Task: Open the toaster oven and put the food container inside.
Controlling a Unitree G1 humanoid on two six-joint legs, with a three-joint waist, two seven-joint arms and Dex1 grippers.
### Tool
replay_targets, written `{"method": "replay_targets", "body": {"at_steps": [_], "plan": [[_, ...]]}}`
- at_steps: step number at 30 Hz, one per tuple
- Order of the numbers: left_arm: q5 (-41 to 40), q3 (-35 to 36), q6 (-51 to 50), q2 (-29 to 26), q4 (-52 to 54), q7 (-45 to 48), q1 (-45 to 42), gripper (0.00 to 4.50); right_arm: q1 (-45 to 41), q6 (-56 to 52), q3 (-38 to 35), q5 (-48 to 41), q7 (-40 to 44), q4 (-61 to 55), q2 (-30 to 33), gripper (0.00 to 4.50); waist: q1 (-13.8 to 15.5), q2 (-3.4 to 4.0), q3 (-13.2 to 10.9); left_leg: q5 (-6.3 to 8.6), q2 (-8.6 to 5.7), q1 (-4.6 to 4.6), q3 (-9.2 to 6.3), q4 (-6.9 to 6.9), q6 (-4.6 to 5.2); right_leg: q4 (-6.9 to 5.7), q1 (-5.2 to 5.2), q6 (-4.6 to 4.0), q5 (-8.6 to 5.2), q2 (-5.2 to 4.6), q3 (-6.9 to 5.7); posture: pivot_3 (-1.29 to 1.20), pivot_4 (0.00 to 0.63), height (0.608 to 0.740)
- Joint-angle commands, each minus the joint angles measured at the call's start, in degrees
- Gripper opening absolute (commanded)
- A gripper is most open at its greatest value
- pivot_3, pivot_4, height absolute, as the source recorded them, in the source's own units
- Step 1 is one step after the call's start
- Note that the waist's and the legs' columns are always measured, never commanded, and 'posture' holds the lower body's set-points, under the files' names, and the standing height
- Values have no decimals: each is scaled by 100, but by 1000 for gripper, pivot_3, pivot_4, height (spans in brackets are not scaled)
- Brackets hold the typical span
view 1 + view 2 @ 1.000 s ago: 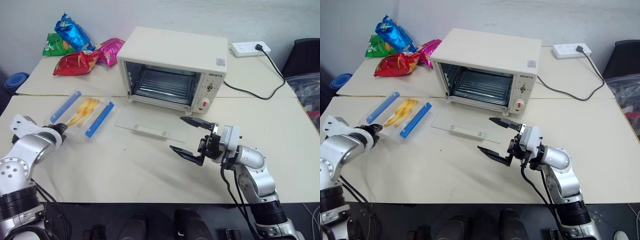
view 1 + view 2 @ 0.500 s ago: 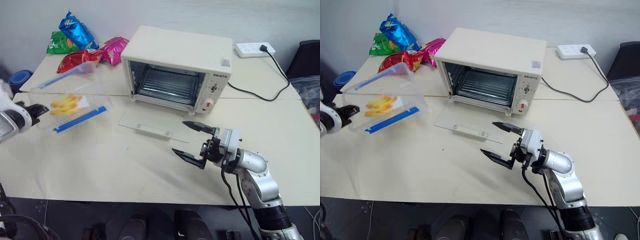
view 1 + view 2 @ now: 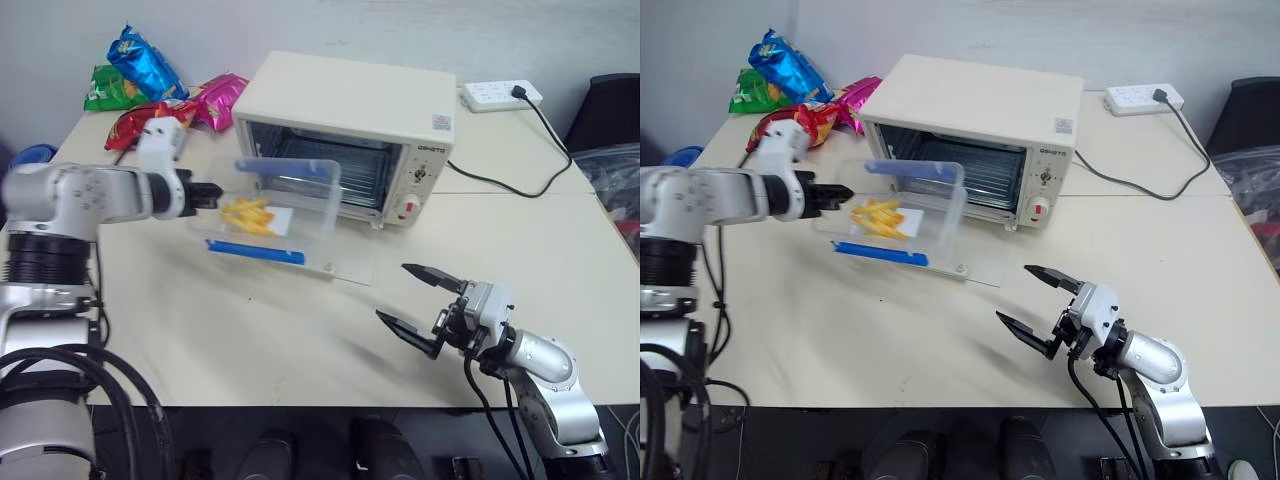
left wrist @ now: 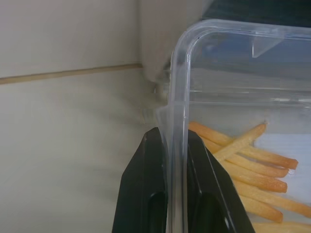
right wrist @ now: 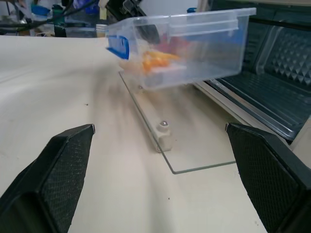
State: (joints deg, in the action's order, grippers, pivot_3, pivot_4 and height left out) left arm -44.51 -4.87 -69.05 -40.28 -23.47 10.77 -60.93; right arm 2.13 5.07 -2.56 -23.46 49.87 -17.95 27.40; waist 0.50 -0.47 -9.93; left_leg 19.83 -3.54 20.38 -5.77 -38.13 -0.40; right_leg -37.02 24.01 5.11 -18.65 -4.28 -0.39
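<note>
Two claws showed: nearest, the right claw hung spread and empty above the table. Beyond it, the left claw pinched the food container's rim, holding it aloft over the lowered glass door, before the open toaster oven.

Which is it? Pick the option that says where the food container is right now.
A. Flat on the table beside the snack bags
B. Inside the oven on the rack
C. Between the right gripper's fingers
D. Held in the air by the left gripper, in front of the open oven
D: the left gripper pinches the food container's wall, lifted before the open toaster oven.
</note>
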Motion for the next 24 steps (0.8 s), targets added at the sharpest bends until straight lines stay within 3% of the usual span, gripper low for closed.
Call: {"method": "replay_targets", "body": {"at_steps": [1, 5, 8, 13, 17, 19, 24], "plan": [[486, 3, 331, 359, -187, 328, -305, 40, 94, 75, 35, 82, -310, -453, -152, 4500, -21, -2, -1, 0, 1, 2, 1, -2, 0, 0, 2, 0, 0, 1, 1, 0, 150, 740], [982, -63, 497, 614, -383, 649, -400, 40, 256, 1, 91, 143, -498, -709, -224, 4500, -70, -2, -1, -1, -2, 3, 1, 3, -2, -10, 19, 0, 0, 8, 21, 0, 150, 740], [1266, -42, 604, 722, -439, 807, -447, 955, 353, 12, 94, 164, -569, -757, -216, 4500, -62, -3, -1, -1, -12, 3, 1, 5, -2, -35, 45, 0, 0, 13, 54, 0, 150, 740], [1307, 654, 820, 717, -387, 979, -438, 2424, 435, -69, 108, 150, -688, -839, -190, 4500, -57, -3, -1, -1, -17, 3, 2, -1, -2, -42, 49, 1, 0, 10, 60, 0, 150, 740], [1256, 1061, 1170, 474, -195, 1573, -251, 2424, 462, -334, 113, 41, -704, -965, -91, 4500, -73, -3, -1, 0, -17, 3, 1, 3, -4, -44, 61, 1, 0, 17, 72, 0, 150, 740], [1199, 1153, 1447, -51, 63, 2451, 70, 2424, 392, -902, 174, -188, -673, -1151, 109, 4500, -103, -3, -1, 0, -17, 3, 1, 3, -4, -45, 60, 1, 0, 17, 73, 0, 150, 740], [1548, 958, 3444, -1143, 567, 4986, 1454, 1248, -109, -2036, 595, -156, -709, -1308, 514, 3266, -142, -2, -1, 2, -17, 0, -12, 8, -7, -47, 70, -1, -1, 24, 82, 0, 150, 740]]}}
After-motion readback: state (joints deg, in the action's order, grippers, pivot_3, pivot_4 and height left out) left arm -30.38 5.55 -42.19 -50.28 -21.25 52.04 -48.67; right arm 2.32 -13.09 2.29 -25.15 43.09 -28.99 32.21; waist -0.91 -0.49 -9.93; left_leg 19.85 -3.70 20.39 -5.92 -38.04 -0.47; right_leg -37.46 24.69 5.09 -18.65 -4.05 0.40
